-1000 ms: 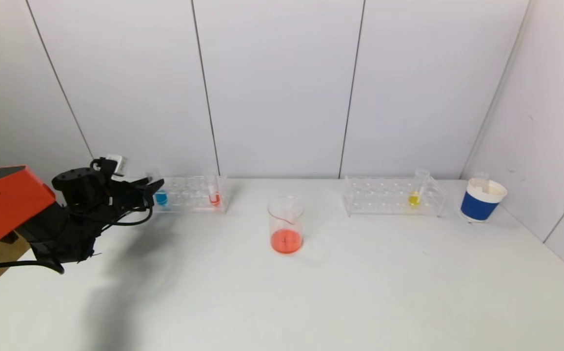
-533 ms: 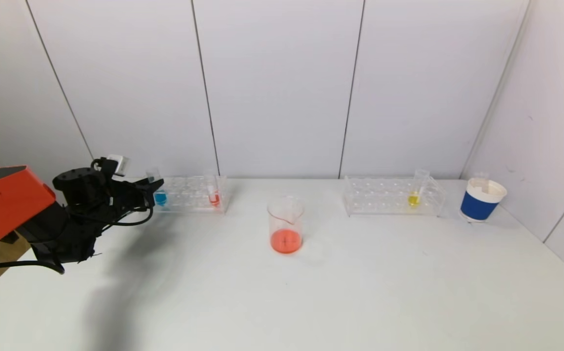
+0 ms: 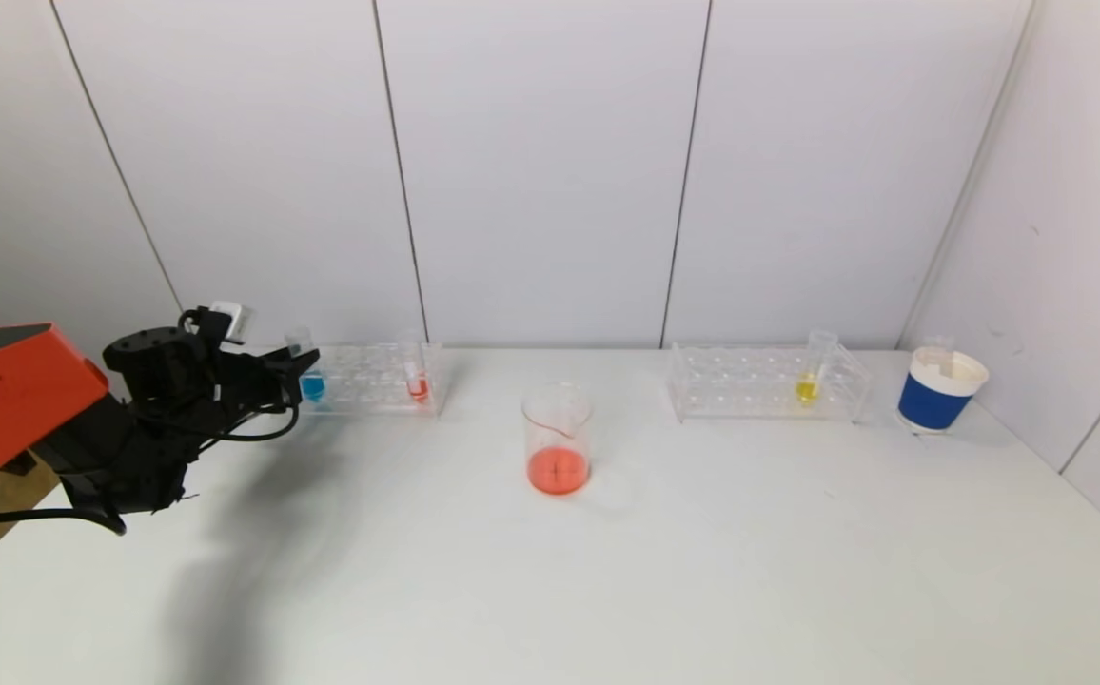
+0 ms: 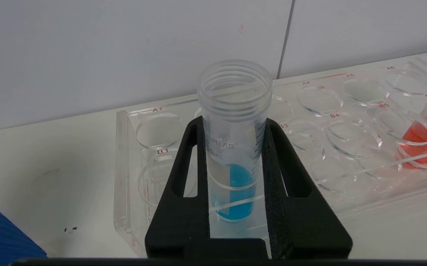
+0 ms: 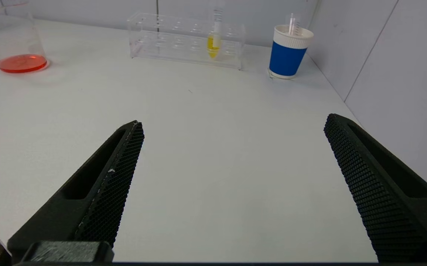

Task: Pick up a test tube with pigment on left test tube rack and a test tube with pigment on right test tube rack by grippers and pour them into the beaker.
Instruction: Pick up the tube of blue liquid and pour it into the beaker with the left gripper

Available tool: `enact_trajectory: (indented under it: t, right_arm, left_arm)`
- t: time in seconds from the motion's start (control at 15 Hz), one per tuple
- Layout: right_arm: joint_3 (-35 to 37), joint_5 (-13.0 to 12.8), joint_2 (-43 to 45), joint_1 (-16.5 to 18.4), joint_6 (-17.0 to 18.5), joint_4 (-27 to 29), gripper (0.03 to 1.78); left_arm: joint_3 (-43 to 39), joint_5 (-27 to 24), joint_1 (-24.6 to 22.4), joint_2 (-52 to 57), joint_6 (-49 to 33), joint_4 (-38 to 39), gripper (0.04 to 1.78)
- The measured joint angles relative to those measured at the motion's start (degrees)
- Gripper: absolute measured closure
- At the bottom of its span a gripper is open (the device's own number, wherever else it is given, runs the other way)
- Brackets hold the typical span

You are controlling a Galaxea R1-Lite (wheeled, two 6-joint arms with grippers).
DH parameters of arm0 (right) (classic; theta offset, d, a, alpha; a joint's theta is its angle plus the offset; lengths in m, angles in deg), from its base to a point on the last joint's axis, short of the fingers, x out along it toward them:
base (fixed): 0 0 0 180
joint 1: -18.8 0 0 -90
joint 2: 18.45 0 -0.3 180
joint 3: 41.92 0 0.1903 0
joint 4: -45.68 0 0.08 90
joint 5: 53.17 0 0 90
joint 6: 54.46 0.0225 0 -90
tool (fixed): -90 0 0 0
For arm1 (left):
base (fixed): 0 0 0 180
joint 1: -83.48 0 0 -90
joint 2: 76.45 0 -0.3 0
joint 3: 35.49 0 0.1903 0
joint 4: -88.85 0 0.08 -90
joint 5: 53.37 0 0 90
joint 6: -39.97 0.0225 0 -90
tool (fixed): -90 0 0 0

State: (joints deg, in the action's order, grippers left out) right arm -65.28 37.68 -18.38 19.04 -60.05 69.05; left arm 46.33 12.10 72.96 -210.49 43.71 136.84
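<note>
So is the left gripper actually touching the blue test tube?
Touching. In the left wrist view, the left gripper has both fingers pressed flush against the blue test tube, with no gap.

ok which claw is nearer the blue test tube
Left. The left claw is shut on the blue test tube in the left rack. The right claw hangs open over bare table, facing the right rack.

White table (image 3: 702,571), pale panelled walls (image 3: 540,171)
</note>
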Motion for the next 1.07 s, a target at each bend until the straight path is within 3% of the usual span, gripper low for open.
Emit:
enact_trajectory:
  t: [1.07]
  right_arm:
    - [0.0, 0.0, 0.0, 0.0, 0.0, 0.0, 0.04]
  left_arm:
    - [1.2, 0.3, -0.1, 8.2, 0.2, -6.0, 1.38]
